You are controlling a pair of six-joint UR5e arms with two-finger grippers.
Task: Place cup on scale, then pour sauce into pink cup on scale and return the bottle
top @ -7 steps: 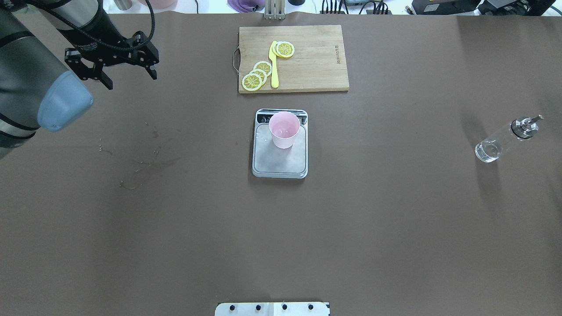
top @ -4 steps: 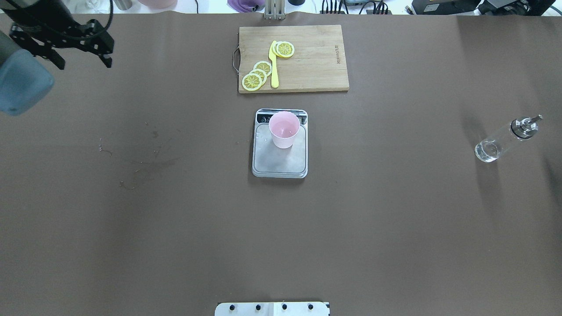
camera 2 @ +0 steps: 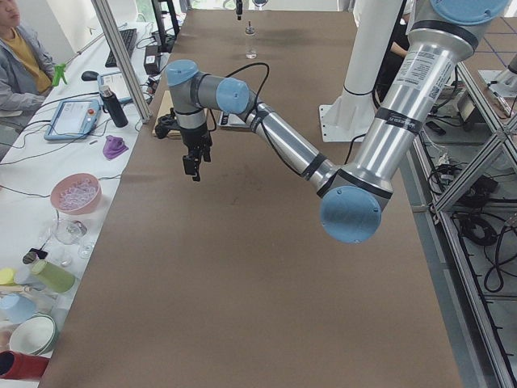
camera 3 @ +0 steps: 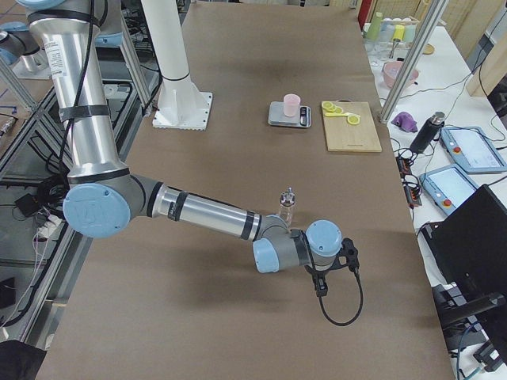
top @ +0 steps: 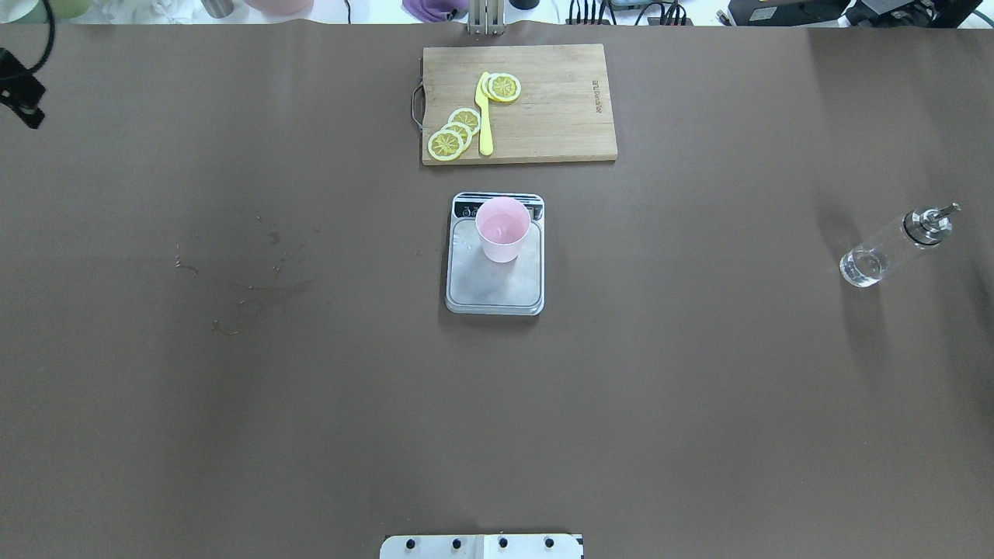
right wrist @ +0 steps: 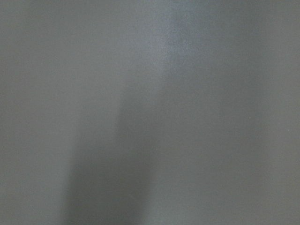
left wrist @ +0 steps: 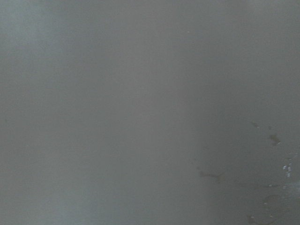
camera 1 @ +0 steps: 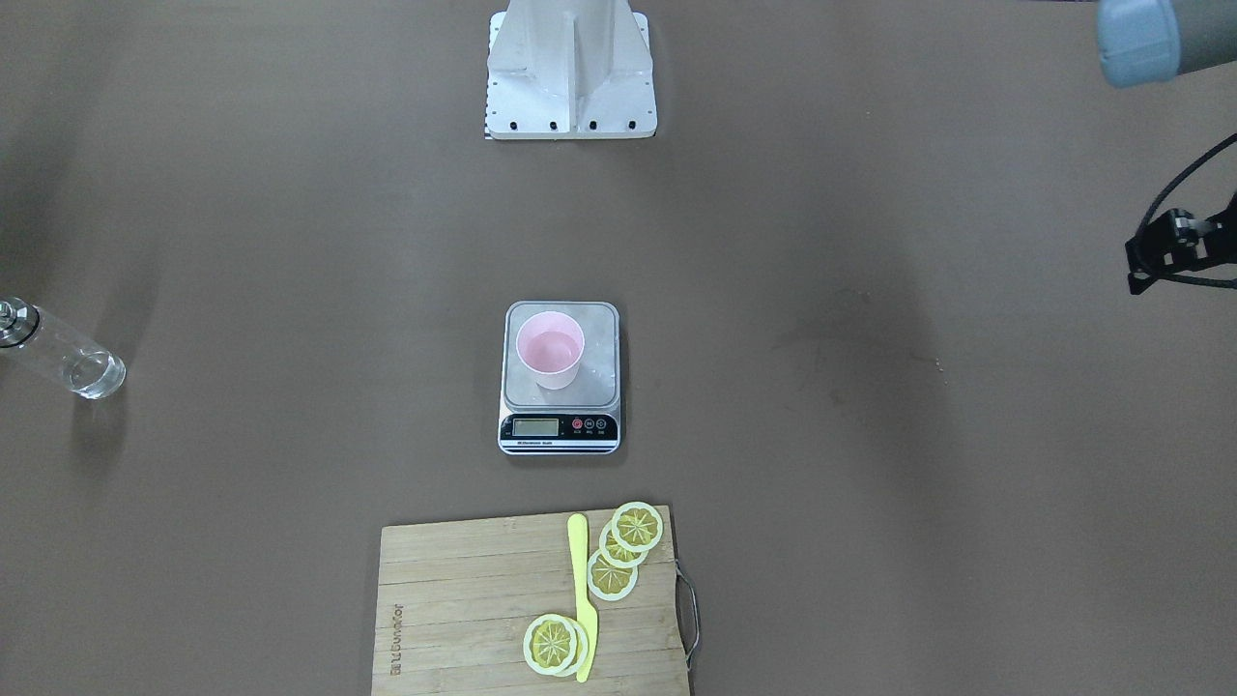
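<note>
The pale pink cup [top: 502, 229] stands upright on the far part of the silver scale [top: 495, 287], seen too in the front view [camera 1: 550, 350]. It seems to hold a little clear liquid. The glass bottle [top: 893, 248] with its silver spout stands at the table's right, a little clear sauce in its base; it shows in the right view [camera 3: 287, 207]. My left gripper [top: 22, 101] is at the far-left edge, far from the cup, partly cut off, fingers spread and empty. My right gripper [camera 3: 333, 273] shows in the right view and, small, at the top of the left view, near the bottle; I cannot tell its state.
A wooden cutting board [top: 559, 116] with lemon slices [top: 458, 128] and a yellow knife [top: 485, 116] lies beyond the scale. The robot's base plate [top: 481, 546] sits at the near edge. Both wrist views show only brown table cover. Stains mark the table's left [top: 256, 291].
My left arm has drawn back to the left and away, from well inside the overhead view to almost out of it. Cup, scale and bottle have not moved.
</note>
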